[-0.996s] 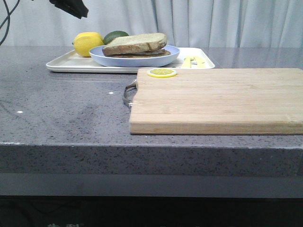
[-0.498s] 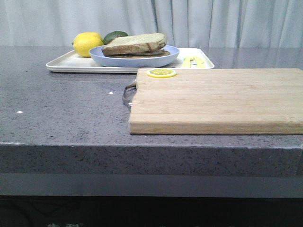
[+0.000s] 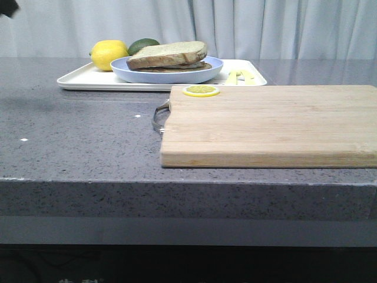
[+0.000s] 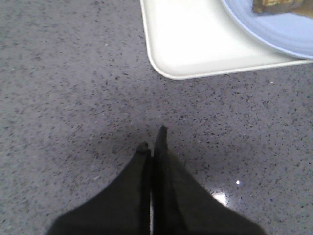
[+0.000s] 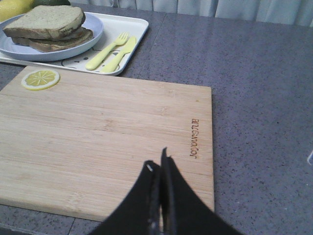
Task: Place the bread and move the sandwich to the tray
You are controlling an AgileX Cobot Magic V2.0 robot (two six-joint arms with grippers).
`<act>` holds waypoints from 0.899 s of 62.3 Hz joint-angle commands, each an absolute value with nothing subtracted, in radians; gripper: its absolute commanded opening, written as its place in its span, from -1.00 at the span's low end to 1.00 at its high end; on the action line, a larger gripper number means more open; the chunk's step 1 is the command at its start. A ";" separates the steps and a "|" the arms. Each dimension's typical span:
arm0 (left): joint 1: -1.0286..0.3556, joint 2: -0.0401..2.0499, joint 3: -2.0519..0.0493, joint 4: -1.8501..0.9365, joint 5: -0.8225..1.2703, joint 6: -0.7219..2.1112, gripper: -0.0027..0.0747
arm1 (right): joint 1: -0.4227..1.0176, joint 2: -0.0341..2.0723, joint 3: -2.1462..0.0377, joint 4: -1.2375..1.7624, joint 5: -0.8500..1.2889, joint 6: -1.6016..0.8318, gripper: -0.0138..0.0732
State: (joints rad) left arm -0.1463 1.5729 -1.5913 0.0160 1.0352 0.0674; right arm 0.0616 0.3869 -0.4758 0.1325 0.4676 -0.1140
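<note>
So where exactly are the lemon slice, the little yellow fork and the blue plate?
lemon slice (image 5: 40, 79), right wrist view, centre of its cut face.
yellow fork (image 5: 106, 50), right wrist view, middle of its handle.
blue plate (image 3: 126, 73), front view, bare front-left rim.

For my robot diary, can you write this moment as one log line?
sandwich on tray | left gripper shut, empty | right gripper shut, empty, over cutting board

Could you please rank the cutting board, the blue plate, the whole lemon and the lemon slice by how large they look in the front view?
1. cutting board, though it sits nearest the camera.
2. blue plate.
3. Whole lemon.
4. lemon slice, close to the lemon in width but much flatter.
</note>
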 commanded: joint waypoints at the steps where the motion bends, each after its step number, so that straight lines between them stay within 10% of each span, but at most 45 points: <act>1: -0.110 1.404 -1.521 0.012 0.903 0.043 -0.98 | 0.056 0.394 -0.504 0.138 0.395 -0.116 -0.82; 56: 0.025 0.314 -0.559 -0.072 0.487 0.043 -0.98 | 0.056 0.394 -0.504 0.138 0.395 -0.116 -0.82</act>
State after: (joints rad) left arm 0.0226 0.3760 -0.5824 -0.0506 0.5848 0.0551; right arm 0.0616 0.3869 -0.4758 0.1325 0.4676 -0.1140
